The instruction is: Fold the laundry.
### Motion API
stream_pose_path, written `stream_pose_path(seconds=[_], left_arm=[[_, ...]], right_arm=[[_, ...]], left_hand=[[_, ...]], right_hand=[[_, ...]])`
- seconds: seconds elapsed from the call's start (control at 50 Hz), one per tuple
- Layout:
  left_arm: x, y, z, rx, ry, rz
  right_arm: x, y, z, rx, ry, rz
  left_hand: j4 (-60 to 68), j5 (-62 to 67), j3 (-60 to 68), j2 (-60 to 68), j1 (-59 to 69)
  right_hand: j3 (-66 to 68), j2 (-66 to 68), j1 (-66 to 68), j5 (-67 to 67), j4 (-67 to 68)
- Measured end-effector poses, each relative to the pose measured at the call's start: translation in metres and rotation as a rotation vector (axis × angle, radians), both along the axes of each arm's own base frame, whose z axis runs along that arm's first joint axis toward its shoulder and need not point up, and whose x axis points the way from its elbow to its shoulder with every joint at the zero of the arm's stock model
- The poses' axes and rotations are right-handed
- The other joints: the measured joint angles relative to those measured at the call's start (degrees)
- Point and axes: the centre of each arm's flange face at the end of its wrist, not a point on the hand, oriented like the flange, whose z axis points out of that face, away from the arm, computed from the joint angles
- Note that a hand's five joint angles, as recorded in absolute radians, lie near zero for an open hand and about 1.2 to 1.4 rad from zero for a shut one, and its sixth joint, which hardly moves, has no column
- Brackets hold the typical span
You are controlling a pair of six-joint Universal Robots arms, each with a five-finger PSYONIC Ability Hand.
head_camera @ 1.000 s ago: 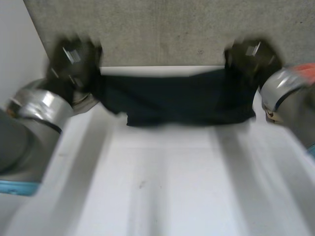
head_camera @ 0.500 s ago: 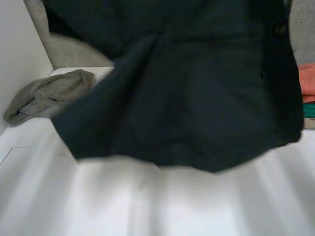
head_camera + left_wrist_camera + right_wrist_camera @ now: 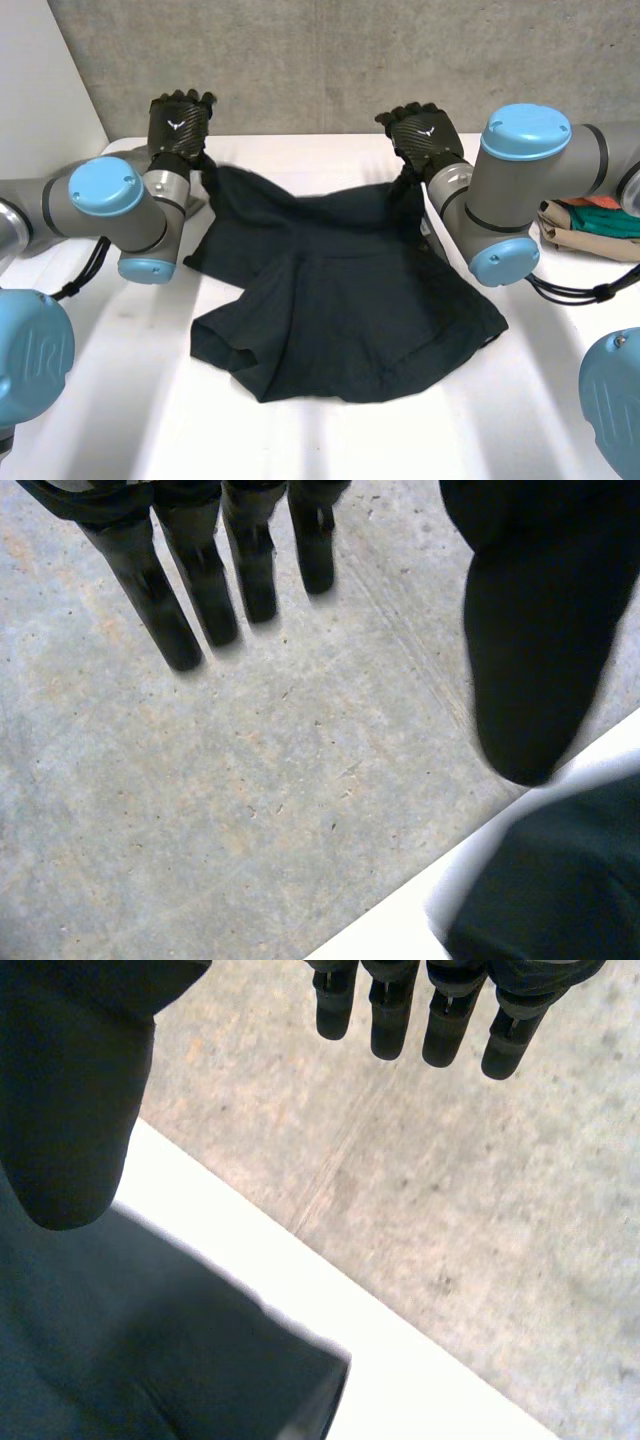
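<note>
A dark navy garment [image 3: 340, 300] lies rumpled in the middle of the white table [image 3: 120, 400], its far edge reaching toward both hands. My left hand [image 3: 180, 125] hovers over the garment's far left corner, raised above the table's back edge. In the left wrist view its fingers [image 3: 195, 585] are straight and its thumb [image 3: 535, 650] stands apart, with nothing between them; the cloth [image 3: 560, 890] lies below the thumb. My right hand [image 3: 425, 135] is above the far right corner. Its fingers [image 3: 435, 1020] and thumb [image 3: 70, 1110] are spread, clear of the cloth [image 3: 150, 1360].
A stack of folded clothes [image 3: 590, 215] in tan, orange and green sits at the table's right side behind my right arm. A grey concrete wall [image 3: 330, 60] runs along the table's back edge. A white wall [image 3: 40, 90] stands at the left.
The garment was stretched between both hands, then swung up in front of the camera. It now lies on the table, and both hands have opened and let it go.
</note>
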Motion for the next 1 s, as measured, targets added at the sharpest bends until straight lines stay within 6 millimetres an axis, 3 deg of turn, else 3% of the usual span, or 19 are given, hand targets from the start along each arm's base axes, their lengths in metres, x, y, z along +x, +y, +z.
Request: stream_pose_path(seconds=[0.04, 0.14, 0.2, 0.28, 0.38, 0.5, 0.58, 0.64, 0.72, 0.8, 1.0], left_arm=[[-0.001, 0.003, 0.003, -0.001, -0.002, -0.003], [-0.004, 0.028, 0.034, -0.009, -0.004, -0.028], [-0.006, 0.058, 0.059, -0.007, -0.007, -0.058], [-0.010, 0.108, 0.078, 0.028, -0.024, -0.108], [-0.007, 0.195, 0.079, 0.134, -0.089, -0.194], [-0.005, 0.288, 0.049, 0.258, -0.205, -0.327], [-0.011, 0.336, 0.024, 0.320, -0.276, -0.436], [-0.016, 0.356, 0.005, 0.368, -0.325, -0.491], [-0.019, 0.365, -0.017, 0.424, -0.374, -0.515], [-0.019, 0.353, -0.031, 0.462, -0.393, -0.458], [0.013, 0.283, -0.030, 0.477, -0.346, -0.133]], right_arm=[[-0.001, 0.000, 0.010, -0.031, -0.007, -0.002], [-0.010, 0.010, 0.051, -0.085, -0.008, -0.011], [-0.021, 0.026, 0.073, -0.078, 0.029, -0.014], [-0.036, 0.048, 0.079, -0.019, 0.128, -0.015], [-0.060, 0.085, 0.061, 0.111, 0.320, 0.008], [-0.091, 0.119, 0.020, 0.222, 0.489, 0.080], [-0.108, 0.133, -0.007, 0.255, 0.537, 0.132], [-0.116, 0.140, -0.025, 0.260, 0.547, 0.159], [-0.123, 0.145, -0.043, 0.246, 0.549, 0.180], [-0.127, 0.147, -0.061, 0.195, 0.547, 0.194], [-0.126, 0.136, -0.086, 0.123, 0.540, 0.194]], left_hand=[[-9.12, -8.98, -9.30, -9.04, -4.97], [-9.75, -9.44, -9.87, -9.69, -4.98], [-9.75, -9.43, -9.87, -9.69, -4.97], [-9.72, -9.33, -9.86, -9.65, -4.77], [-6.33, -5.53, -7.09, -6.22, -0.10], [11.05, 11.57, 10.19, 10.67, 17.88], [16.78, 17.06, 15.92, 16.48, 23.15], [19.26, 19.44, 18.53, 19.01, 25.53], [20.45, 20.59, 19.76, 20.25, 26.60], [20.68, 20.68, 20.00, 20.46, 26.62], [20.60, 20.68, 19.88, 20.35, 26.49]], right_hand=[[0.00, 0.00, 0.00, -0.01, -0.04], [0.00, 0.00, 0.00, -0.01, -0.06], [0.00, 0.00, 0.00, -0.01, -0.05], [0.00, 0.00, 0.00, 0.00, -0.06], [0.00, 0.00, 0.00, -0.01, -0.06], [0.12, 0.01, 0.03, 0.08, 0.03], [2.25, 0.96, 1.07, 2.34, 2.03], [5.44, 5.05, 4.71, 5.63, 5.48], [6.24, 5.50, 5.42, 6.61, 6.39], [7.50, 6.61, 6.69, 7.81, 7.64], [18.05, 17.71, 17.50, 17.51, 18.16]])
